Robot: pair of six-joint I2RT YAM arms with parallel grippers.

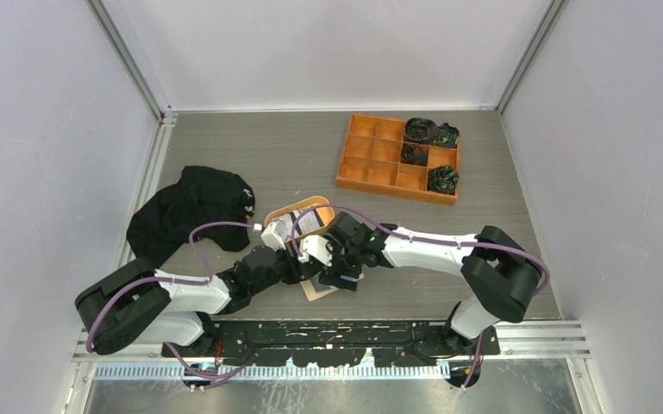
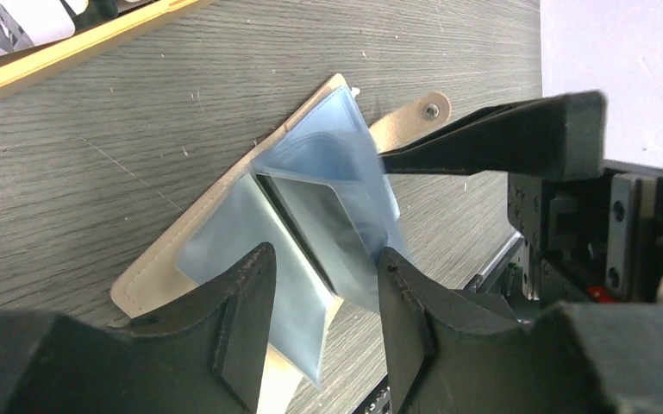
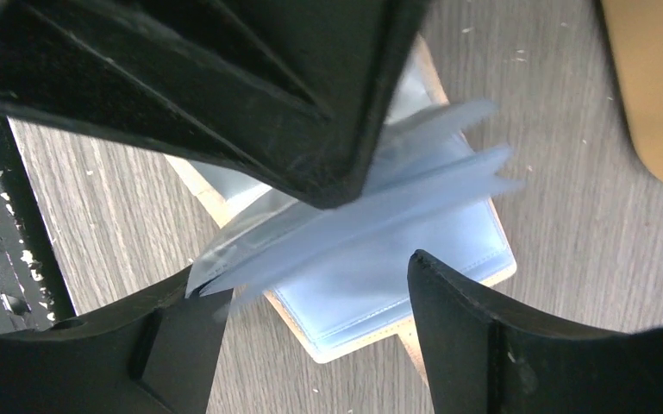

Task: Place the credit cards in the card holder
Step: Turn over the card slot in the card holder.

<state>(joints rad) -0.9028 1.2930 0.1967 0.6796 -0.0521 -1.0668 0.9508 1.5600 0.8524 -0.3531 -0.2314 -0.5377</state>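
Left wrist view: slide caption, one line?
Beige leather-like card holder lies open on the wood-grain table, clear sleeves fanned, a dark card in one; half-shut left gripper straddles them, right gripper alongside.

One card holder (image 2: 224, 237), one tray (image 1: 306, 200), one box (image 1: 367, 152)

Table (image 2: 95, 164): grey wood-grain, matt, fine scratches, pale specks.
Card holder (image 2: 224, 233) cover: beige, leather-like, matt, stitched edge.
Sleeves (image 3: 379, 285) inside it: clear bluish plastic, smooth, glossy.
Snap (image 2: 431, 110) on tab: shiny metal.
Left gripper (image 2: 323, 254), right gripper (image 3: 310, 276): black plastic, matt, rough at edges.
Tray (image 2: 69, 47), upper left of left wrist view: tan, smooth, wood-like.
Box (image 1: 371, 159), upper right of top view: orange plastic, matt.
Cloth (image 1: 185, 211), left of top view: black fabric, soft, crumpled.
Plate (image 1: 310, 392), bottom of top view: bare brushed metal, dull sheen.
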